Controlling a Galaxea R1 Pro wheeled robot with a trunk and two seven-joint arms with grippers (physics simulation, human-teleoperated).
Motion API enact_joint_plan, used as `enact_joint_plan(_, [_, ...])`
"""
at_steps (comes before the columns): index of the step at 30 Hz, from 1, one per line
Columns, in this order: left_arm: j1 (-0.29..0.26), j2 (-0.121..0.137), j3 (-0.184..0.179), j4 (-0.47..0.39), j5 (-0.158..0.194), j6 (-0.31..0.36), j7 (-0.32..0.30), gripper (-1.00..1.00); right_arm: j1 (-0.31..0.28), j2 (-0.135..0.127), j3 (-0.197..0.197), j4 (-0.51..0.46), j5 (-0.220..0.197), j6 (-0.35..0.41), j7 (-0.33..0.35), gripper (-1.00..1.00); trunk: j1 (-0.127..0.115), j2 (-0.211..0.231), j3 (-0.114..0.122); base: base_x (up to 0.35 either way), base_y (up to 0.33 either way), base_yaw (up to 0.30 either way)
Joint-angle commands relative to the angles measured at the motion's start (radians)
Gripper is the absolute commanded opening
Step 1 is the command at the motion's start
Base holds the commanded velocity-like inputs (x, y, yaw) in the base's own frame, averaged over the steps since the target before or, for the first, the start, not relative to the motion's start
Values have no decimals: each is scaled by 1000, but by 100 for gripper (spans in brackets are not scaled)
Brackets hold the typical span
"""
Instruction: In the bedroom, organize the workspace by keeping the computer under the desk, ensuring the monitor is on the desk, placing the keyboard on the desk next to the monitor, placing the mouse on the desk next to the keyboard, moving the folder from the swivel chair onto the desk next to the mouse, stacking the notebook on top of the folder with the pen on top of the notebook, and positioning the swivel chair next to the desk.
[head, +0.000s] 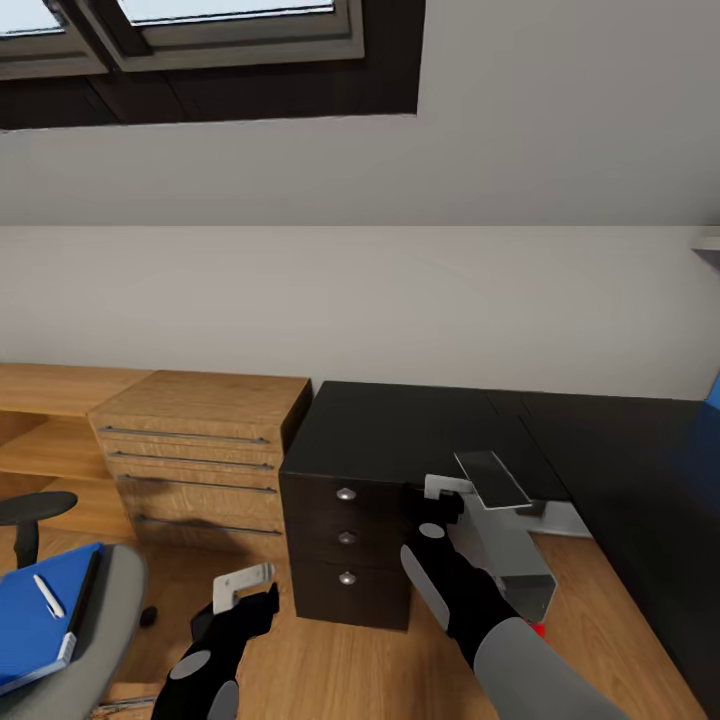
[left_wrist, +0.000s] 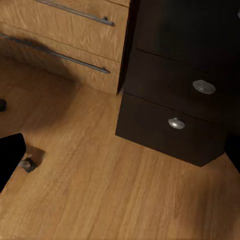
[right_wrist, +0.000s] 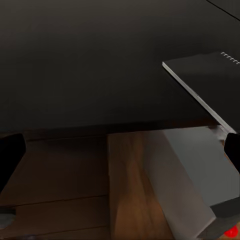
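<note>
The black desk (head: 420, 430) runs from the centre to the right, with its three-drawer unit (head: 346, 550) below. A grey computer (head: 510, 560) stands upright on the floor beside the unit, red dot (head: 538, 630) at its near end. A dark notebook (head: 492, 478) sits above it at the desk's front edge; I cannot tell what bears it. My right gripper (head: 445, 495) is open just left of the notebook (right_wrist: 205, 75), over the computer (right_wrist: 195, 170). My left gripper (head: 245, 590) hangs open above the floor before the drawers (left_wrist: 176, 123). The swivel chair (head: 115, 600) carries the blue folder (head: 40, 610) and white pen (head: 47, 595).
A light wood drawer cabinet (head: 200, 440) stands against the wall, touching the drawer unit's left side. A dark-framed skylight (head: 200, 50) is overhead. Bare plank floor (head: 330, 670) lies between the chair and the drawers. A small black castor (left_wrist: 28, 164) sits on the floor.
</note>
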Motion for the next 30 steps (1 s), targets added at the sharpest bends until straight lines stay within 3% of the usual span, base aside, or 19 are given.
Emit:
enact_joint_plan(1, [-1, 0, 17, -2, 11, -18, 10, 100, -1, -1, 4, -2, -4, 7, -8, 100, 0, -1, -1, 0, 0, 278])
enact_joint_plan(4, [-1, 0, 62, -2, 11, -37, 10, 100, -1, -1, 5, -2, -4, 7, -8, 100, 0, -1, -1, 0, 0, 278])
enact_joint_plan(7, [-1, 0, 152, -2, 12, -37, 8, 100, -1, -1, 5, -2, -4, 7, -8, 100, 0, -1, -1, 0, 0, 278])
enact_joint_plan(10, [-1, 0, 194, -2, 12, -34, 7, 100, -1, -2, 5, -2, -3, 7, -9, 100, 0, -1, -1, 0, 0, 278])
enact_joint_plan(20, [-1, -2, 203, -2, 13, -32, 6, 100, -1, -2, 5, -1, -3, 7, -9, 100, 0, -1, -1, 0, 0, 278])
enact_joint_plan(30, [-1, -6, 190, -2, 13, -32, 8, 100, -1, -1, 6, 0, -3, 7, -9, 100, 0, -1, -1, 0, 0, 280])
